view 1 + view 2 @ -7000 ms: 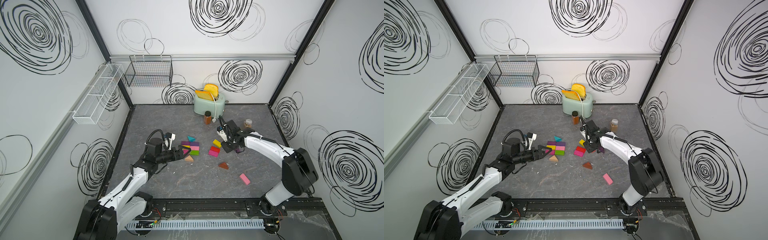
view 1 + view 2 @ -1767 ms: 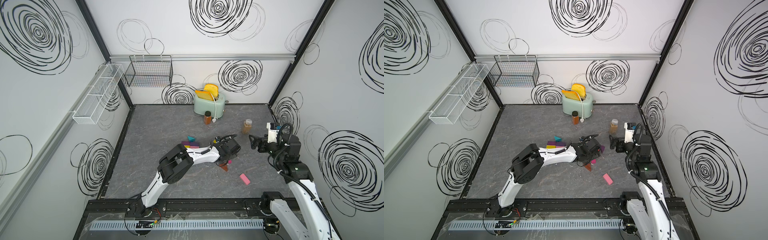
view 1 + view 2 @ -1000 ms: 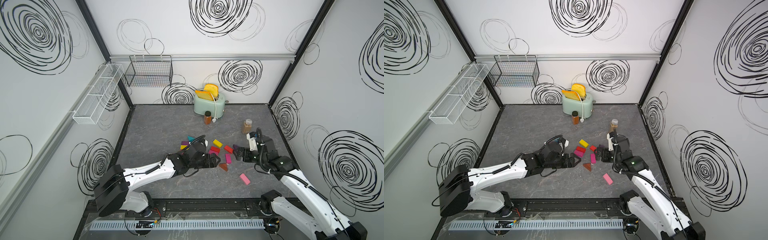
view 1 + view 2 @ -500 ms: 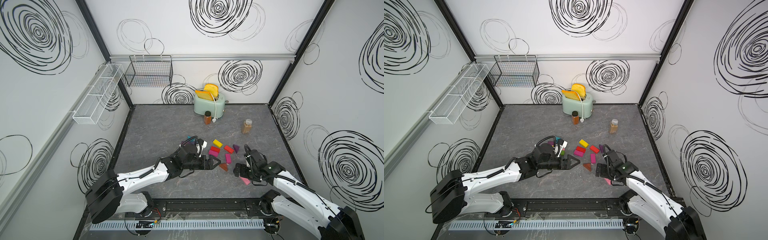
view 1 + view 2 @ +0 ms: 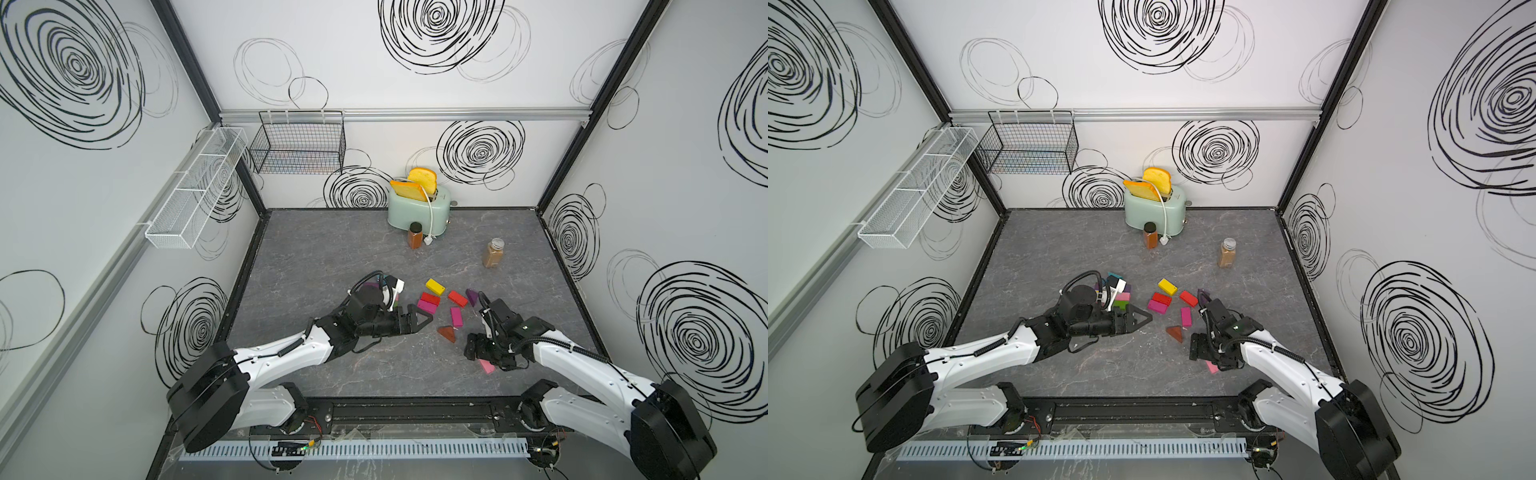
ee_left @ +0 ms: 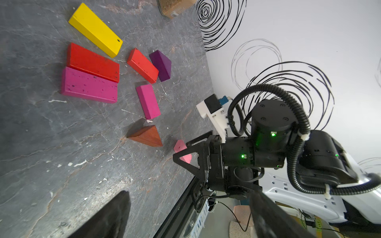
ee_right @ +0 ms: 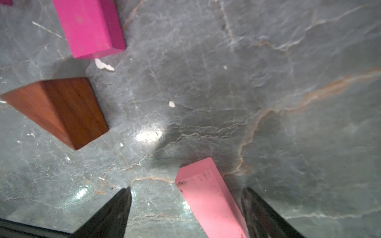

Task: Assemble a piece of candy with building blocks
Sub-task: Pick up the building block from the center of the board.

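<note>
Loose building blocks lie mid-table: a yellow brick (image 5: 435,286), two red bricks (image 5: 430,298), magenta bricks (image 5: 456,316), a purple wedge (image 5: 471,296) and a brown wedge (image 5: 447,333). A second cluster with pink and green bricks (image 5: 1121,297) sits behind the left wrist. My left gripper (image 5: 419,320) (image 6: 188,193) is open and holds nothing, pointing at the loose blocks. My right gripper (image 5: 482,357) (image 7: 186,191) points down, open, astride a light pink brick (image 7: 210,197) (image 5: 486,366) that lies on the table close to one finger.
A mint toaster (image 5: 419,206) with toast stands at the back. Two brown spice jars (image 5: 414,235) (image 5: 493,253) stand in front of it. Wire baskets (image 5: 297,147) hang on the back and left walls. The black front rail (image 5: 395,411) borders the table.
The right arm has swung from beside the purple wedge toward the front and lowered over the light pink brick, its jaws narrowing. The left arm has drawn back slightly.
</note>
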`<move>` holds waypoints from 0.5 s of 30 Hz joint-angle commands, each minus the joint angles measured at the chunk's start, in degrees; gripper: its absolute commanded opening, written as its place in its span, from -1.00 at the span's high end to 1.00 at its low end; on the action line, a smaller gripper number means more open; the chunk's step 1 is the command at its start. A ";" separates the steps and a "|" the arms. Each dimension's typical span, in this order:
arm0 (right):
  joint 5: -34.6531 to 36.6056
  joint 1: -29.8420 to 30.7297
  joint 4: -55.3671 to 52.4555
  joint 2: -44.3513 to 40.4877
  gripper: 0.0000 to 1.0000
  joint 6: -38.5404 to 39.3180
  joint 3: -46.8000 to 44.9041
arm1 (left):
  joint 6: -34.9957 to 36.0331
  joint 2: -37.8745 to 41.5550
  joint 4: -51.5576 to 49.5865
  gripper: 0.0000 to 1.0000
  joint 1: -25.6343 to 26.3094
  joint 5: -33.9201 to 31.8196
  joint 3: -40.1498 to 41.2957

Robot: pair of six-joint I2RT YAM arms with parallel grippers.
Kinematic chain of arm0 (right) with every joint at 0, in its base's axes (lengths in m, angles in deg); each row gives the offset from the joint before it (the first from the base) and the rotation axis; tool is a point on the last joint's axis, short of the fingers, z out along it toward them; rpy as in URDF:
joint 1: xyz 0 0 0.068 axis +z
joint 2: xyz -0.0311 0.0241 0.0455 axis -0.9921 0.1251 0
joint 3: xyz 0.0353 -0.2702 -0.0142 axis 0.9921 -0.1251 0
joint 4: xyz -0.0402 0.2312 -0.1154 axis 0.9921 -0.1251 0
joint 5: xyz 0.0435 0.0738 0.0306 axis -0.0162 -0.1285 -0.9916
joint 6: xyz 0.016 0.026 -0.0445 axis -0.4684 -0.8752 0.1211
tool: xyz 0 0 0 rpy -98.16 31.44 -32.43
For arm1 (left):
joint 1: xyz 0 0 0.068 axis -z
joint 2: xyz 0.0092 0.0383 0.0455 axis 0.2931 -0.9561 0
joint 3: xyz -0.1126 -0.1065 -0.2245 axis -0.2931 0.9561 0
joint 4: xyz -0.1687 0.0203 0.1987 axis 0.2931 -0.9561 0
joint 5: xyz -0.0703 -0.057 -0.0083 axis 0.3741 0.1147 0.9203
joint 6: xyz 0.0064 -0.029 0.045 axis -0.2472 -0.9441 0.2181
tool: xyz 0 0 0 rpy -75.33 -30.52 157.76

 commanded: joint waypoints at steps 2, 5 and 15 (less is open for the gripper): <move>0.79 2.37 -1.30 0.19 -0.54 -1.31 1.11 | -1.53 0.12 4.87 -0.88 -1.78 2.78 0.40; 0.26 4.23 0.19 1.29 -0.44 -1.89 0.16 | -2.58 0.65 6.06 -0.87 -2.17 2.79 1.43; 0.00 10.33 2.05 5.12 0.11 -3.18 -0.04 | -5.08 2.60 8.05 -0.80 -3.64 2.50 4.44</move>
